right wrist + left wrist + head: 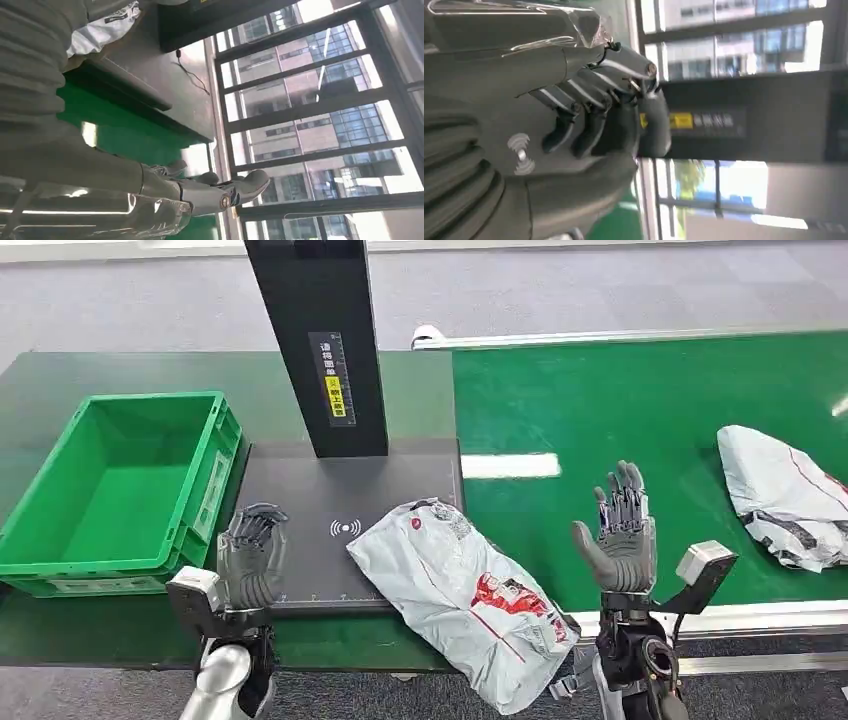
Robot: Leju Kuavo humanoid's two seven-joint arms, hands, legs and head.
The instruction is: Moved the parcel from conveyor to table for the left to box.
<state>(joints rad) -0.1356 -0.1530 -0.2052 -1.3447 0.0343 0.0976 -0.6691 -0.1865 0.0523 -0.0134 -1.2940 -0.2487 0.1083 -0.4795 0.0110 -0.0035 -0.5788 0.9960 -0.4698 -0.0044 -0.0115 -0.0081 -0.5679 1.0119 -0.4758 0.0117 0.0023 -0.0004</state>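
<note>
A: Where's the parcel (pixel 465 592)?

B: On the dark scanner pad (pixel 300 490), near edge, its tail overhanging the surface (pixel 60 370). The right hand (pixel 622 532) is spread and empty over the conveyor (pixel 640 400); the left hand (pixel 250 555) is curled, holding nothing.

A: Advice?

B: It's slick, crinkled, floppy plastic. I'd grip the bulk, then lift left into the rigid green crate (pixel 60 540).

Parcel-sorting hall, green conveyor (pixel 650 400), scanner pad (pixel 330 500)

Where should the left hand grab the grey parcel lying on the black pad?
Probably the parcel's upper-left corner on the black pad: it lies flat and nearest the left hand. Come from the parcel's left, over the pad; its lower-right end overhangs the table edge.
</note>
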